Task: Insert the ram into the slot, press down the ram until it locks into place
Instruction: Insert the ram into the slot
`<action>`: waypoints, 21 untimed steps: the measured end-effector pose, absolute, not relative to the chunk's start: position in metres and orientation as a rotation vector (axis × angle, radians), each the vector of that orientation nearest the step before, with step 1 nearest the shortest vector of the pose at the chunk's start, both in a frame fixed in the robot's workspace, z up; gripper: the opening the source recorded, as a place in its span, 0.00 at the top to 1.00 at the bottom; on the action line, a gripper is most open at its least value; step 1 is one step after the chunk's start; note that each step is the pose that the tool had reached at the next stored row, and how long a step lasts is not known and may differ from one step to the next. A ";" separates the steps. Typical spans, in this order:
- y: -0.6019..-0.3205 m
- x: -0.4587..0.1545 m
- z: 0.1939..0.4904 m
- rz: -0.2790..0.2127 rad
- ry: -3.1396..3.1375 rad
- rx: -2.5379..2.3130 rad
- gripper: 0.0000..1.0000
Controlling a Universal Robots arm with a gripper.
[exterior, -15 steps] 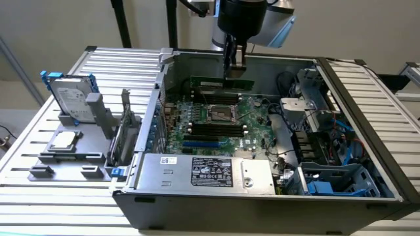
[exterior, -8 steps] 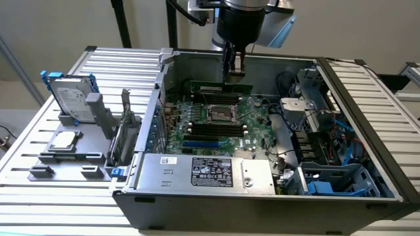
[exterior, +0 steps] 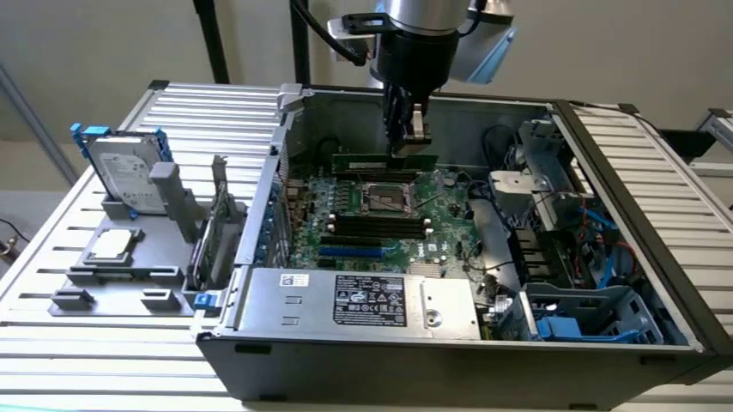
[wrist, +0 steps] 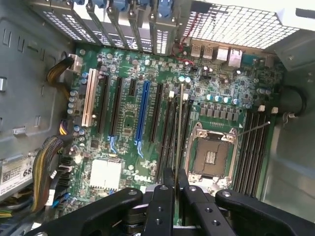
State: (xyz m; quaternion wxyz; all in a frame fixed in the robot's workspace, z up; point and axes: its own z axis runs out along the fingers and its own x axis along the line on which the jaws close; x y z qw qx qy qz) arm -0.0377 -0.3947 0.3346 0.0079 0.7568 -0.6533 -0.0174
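In the open case (exterior: 343, 365), over the motherboard (exterior: 447, 202), my gripper (exterior: 409, 142) pinches the ram (exterior: 366, 160) by its upper edge, level above a slot (wrist: 167, 132) beside the CPU socket (wrist: 211, 155). By my reading it is unseated, with pressing and locking left to do.

At the top middle of the exterior view the arm (exterior: 430, 17) is cut off by the frame's edge, and the hand (exterior: 409, 148) covers the stretch of the ram (exterior: 366, 160) that it clamps. Whether the ram touches the slot (exterior: 372, 175) below it cannot be told. In the wrist view the ram is edge-on, its chips and label hidden. The print on the power supply label (exterior: 369, 300) is too small to read
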 end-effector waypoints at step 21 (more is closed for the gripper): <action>-0.395 -0.036 0.296 -0.056 -2.167 2.254 0.86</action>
